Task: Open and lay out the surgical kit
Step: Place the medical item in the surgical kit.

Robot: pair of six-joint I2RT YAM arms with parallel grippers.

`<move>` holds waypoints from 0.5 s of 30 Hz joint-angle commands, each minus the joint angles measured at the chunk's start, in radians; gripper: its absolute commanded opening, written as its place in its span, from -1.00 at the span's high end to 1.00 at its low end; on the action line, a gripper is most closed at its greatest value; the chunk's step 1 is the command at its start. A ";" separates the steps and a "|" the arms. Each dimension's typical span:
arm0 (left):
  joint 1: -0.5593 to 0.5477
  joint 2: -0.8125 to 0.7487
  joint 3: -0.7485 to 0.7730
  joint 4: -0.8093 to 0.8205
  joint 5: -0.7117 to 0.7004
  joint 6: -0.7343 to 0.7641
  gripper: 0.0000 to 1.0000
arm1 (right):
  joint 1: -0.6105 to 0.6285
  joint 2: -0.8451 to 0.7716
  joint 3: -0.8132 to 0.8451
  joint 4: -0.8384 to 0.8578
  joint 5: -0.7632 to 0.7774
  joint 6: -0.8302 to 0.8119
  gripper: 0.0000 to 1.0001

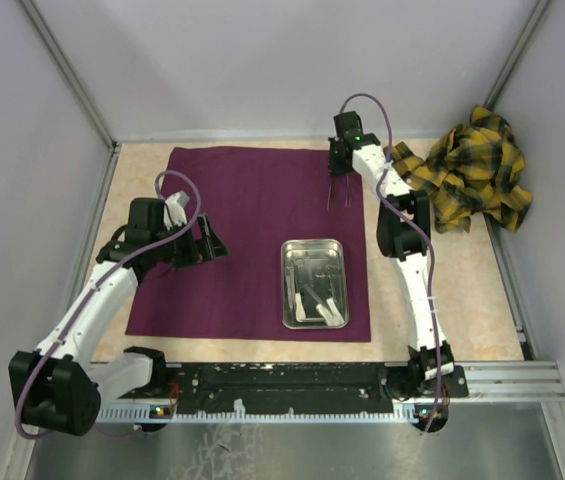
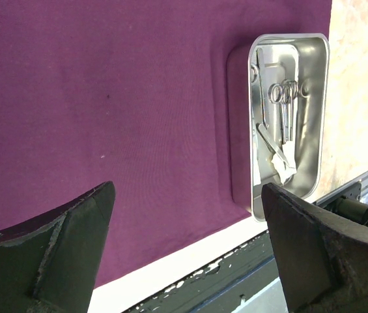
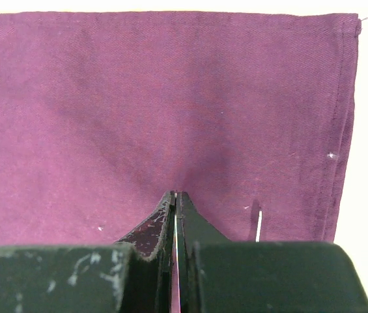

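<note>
Top external: right end effector (image 1: 338,172) pinches likely forceps (image 1: 337,192) above cloth (image 1: 247,225); left end effector (image 1: 210,247) gapes empty.

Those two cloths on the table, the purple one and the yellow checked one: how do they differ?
The purple cloth is plain and dark; the yellow checked cloth is bright with dark stripes. The purple cloth lies spread flat, while the yellow checked cloth sits crumpled in a heap. The purple cloth carries a steel tray; nothing shows on the yellow checked cloth. Both are fabric resting on the table.
</note>
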 commanded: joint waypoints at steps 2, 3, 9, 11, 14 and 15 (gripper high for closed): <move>0.008 0.006 0.010 0.030 -0.005 0.019 -1.00 | -0.012 0.003 0.055 0.036 0.002 -0.010 1.00; 0.009 0.007 0.010 0.031 -0.005 0.020 -1.00 | -0.012 0.004 0.055 0.037 0.003 -0.008 1.00; 0.012 0.015 0.010 0.032 -0.004 0.024 -1.00 | -0.012 0.005 0.056 0.040 -0.001 -0.003 0.81; 0.013 0.016 0.011 0.031 -0.004 0.026 -1.00 | -0.012 0.005 0.058 0.039 0.000 -0.004 0.72; 0.014 0.016 0.012 0.032 -0.004 0.026 -1.00 | -0.012 0.005 0.060 0.038 0.000 -0.007 0.62; 0.015 0.016 0.012 0.031 -0.004 0.026 -1.00 | -0.012 0.005 0.061 0.037 -0.002 -0.006 0.60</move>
